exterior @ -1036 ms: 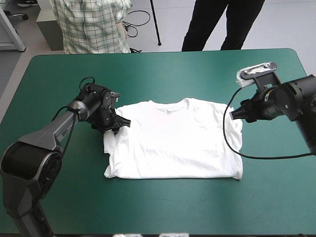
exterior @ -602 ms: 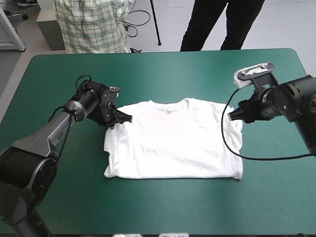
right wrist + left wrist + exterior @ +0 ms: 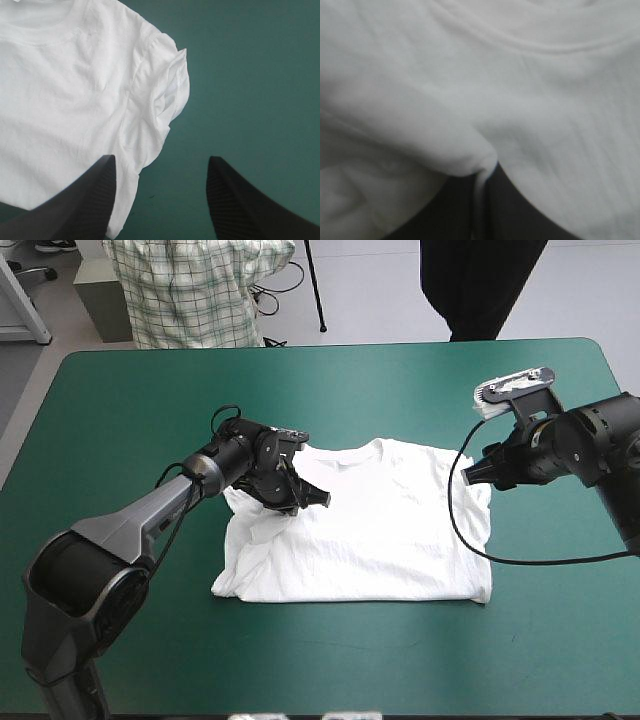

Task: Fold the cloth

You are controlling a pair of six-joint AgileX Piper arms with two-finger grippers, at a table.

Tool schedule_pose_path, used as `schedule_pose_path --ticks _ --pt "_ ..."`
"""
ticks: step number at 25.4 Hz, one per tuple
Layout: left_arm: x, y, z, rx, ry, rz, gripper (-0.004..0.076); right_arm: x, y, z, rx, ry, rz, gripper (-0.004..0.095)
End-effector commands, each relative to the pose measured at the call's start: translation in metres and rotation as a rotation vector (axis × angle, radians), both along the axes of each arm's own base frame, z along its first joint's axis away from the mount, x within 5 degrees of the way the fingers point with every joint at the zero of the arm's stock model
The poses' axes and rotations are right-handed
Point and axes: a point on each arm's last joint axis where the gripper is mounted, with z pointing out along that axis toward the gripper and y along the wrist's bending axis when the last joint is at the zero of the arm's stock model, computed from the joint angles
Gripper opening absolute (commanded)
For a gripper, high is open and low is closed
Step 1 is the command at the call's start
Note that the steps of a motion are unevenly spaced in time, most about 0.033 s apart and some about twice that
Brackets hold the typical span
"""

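Teal-green cover [image 3: 400, 380] is carrying the white T-shirt [image 3: 400, 540], which is lying spread at the table's middle. Its arm bent low across the cloth, the left gripper [image 3: 318, 498] is clamping a bunched fold near the collar. Beside the opposite sleeve the right gripper [image 3: 470, 472] is hovering, fingers standing apart.

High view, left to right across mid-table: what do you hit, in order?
Bare teal-green table cover → left gripper, black fin-shaped fingers clamped → white short-sleeved T-shirt, pinched at its left side → right gripper, open, by the right sleeve.
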Motion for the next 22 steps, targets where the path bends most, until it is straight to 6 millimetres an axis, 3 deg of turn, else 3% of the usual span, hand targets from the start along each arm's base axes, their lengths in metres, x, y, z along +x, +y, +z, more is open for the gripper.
schedule_pose_path --ticks 1,6,8,10,12,14,18,22 --pt "0.001 -0.004 0.012 -0.028 -0.039 -0.020 -0.0008 -0.007 -0.003 0.017 0.011 -0.092 0.000 0.0509" --pt "-0.004 -0.001 0.011 0.016 0.010 -0.094 0.0053 -0.007 -0.003 0.017 0.014 -0.093 0.001 0.0509" --pt "-0.007 -0.001 0.011 0.025 0.034 -0.135 0.0138 -0.007 -0.003 0.017 0.014 -0.093 0.001 0.0509" --pt "-0.010 0.000 0.018 0.041 0.073 -0.169 0.0306 -0.007 -0.003 0.017 0.014 -0.093 0.001 0.0509" --pt "-0.012 0.001 0.043 0.031 0.033 -0.199 0.0454 -0.007 -0.003 0.018 0.014 -0.095 0.001 0.0509" --pt "-0.014 0.004 0.067 0.013 -0.038 -0.201 0.0506 -0.009 -0.004 0.019 0.014 -0.102 0.001 0.0509" --pt "-0.024 0.015 0.122 -0.009 -0.191 -0.178 0.0515 -0.013 -0.005 0.023 0.016 -0.124 0.000 0.0509" --pt "-0.045 0.033 0.160 0.029 -0.270 -0.139 0.0515 -0.017 -0.007 0.027 0.022 -0.142 -0.014 0.0509"
